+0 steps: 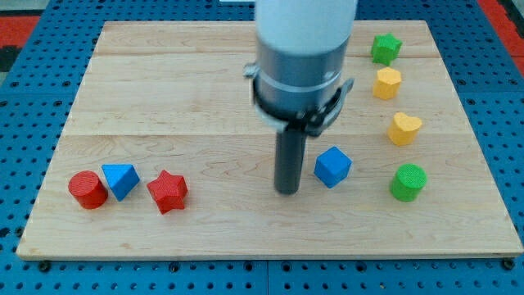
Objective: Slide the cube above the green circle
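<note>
Right of the board's middle sat the blue cube (pixel 332 166), turned corner-on, low on the wooden board (pixel 205 74) and level with the green circle (pixel 408 182), which lay near it toward the view's right and a touch lower. So the cube was beside its target, not above it: the job was not yet done.

And the rod! Its tip (pixel 286 191) was down on the wood just to the view's left of the cube, near it but, as far as I could tell, with a sliver of board between them. No jaws on this arm, nothing to open or close, only that plain dark rod under the fat grey collar, carrying nothing.

My read was that the approach step was in hand: the tip was lining up behind the cube. A push from there would have sent the cube rightward, straight at the circle. The next move, I judged, called for a shove angled up and right, landing the cube in the gap between the circle and the yellow heart (pixel 404 128) above it. Tight spot, that.

Further up the right edge stood a yellow hexagon-like block (pixel 387 83) and a green star (pixel 386 48). Far off at the view's lower left, a red cylinder (pixel 87 190), a blue triangle (pixel 121 180) and a red star (pixel 168 191) huddled in a row, well apart from the action.
</note>
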Action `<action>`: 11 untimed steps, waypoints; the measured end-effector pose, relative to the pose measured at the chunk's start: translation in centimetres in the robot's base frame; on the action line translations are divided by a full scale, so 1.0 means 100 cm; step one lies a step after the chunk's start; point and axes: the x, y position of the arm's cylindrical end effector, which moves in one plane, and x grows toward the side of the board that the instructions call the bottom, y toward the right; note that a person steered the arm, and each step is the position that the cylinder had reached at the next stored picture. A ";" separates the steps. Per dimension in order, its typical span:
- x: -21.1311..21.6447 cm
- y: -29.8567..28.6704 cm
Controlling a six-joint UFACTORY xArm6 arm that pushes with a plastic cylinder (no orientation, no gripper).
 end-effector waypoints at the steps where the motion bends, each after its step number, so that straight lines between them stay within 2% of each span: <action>1: -0.016 0.021; 2: -0.042 0.048; 3: -0.028 0.099; 6: -0.043 0.116; 7: -0.043 0.072; 8: -0.050 0.063; 11: -0.059 0.108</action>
